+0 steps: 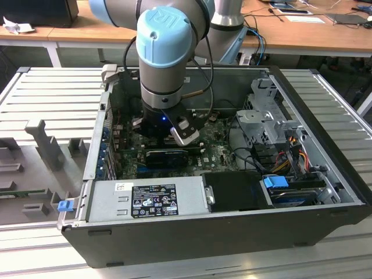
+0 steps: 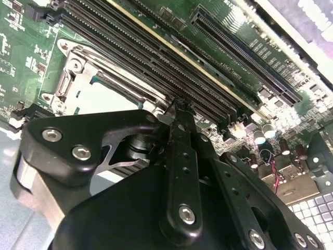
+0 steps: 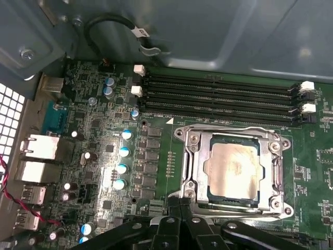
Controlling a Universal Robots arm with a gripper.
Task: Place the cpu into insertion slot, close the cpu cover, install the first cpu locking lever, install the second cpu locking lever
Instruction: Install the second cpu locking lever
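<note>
In the first wrist view the cpu, a pale beige-silver square, lies flat in the insertion slot. The cpu cover, a silvery frame, lies down flat around it. Thin metal levers run along two opposite edges of the socket. My gripper is at the socket's edge, with its black fingers drawn together and nothing visible between them. In the second wrist view the gripper points down beside the cpu cover, and part of the cpu shows behind the black linkage. In the exterior view the gripper is deep inside the open computer case.
Long black memory slots run close beside the socket. A long card slot lies beyond them. A power supply, a black card, a drive cage and loose cables crowd the case. Capacitors stand near the socket.
</note>
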